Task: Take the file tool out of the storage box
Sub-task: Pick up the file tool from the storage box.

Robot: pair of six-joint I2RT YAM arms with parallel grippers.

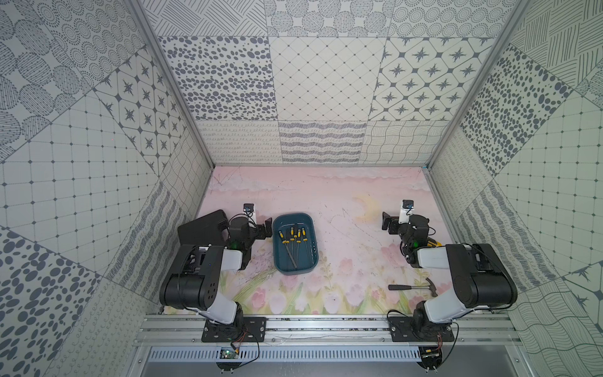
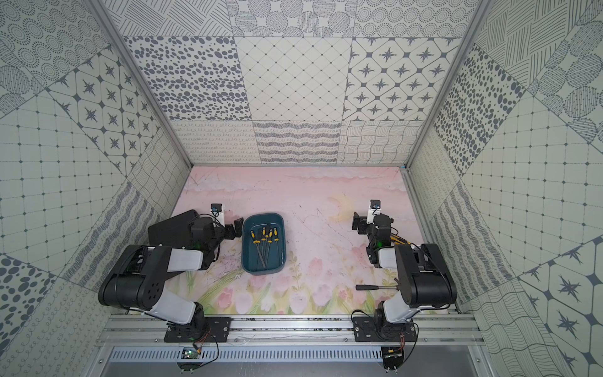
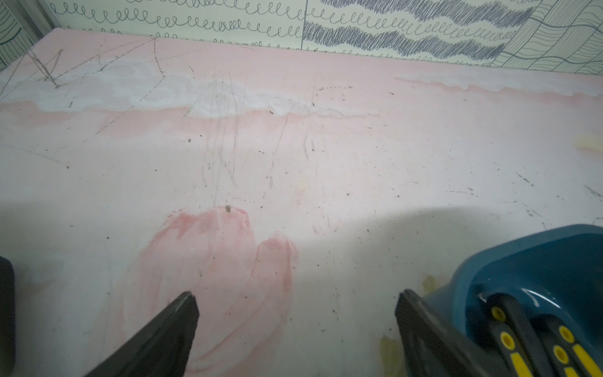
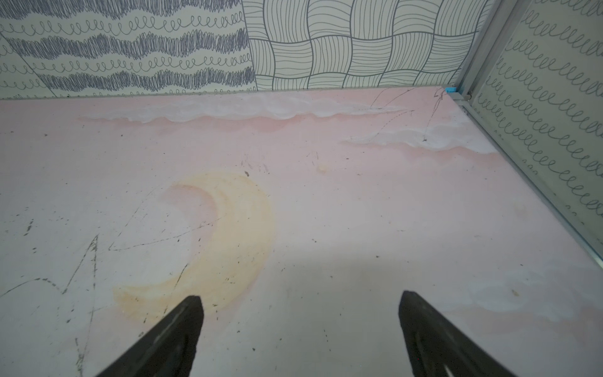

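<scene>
Nearest me, on the right, lies a hammer (image 1: 411,287), which is no part of this job. Further in, left of centre, the storage box (image 1: 306,263) sits on the surface (image 1: 342,196) with its long axis running near to far. Several slim tools lie inside it, blades toward the near end and yellow-and-black handles (image 1: 298,235) at the far end. I take the file tool (image 1: 290,256) to be the flat-bladed one on the left of the bunch, slanting slightly across the others.

The left arm (image 1: 208,264) is plainly the nearer one. Its jaws are spread wide and empty, just beside the box's far left corner, so the handles lie to their right and a little nearer. The right arm (image 1: 466,264) hangs well apart at the far right, jaws likewise spread on nothing. A black case (image 1: 202,225) lies at the far left, partly under the left arm.

The left wrist view shows how close one jaw stands to the box wall and the handle ends, but not the blades. Both top views show the tools' whole length. The right wrist view shows only bare surface.
</scene>
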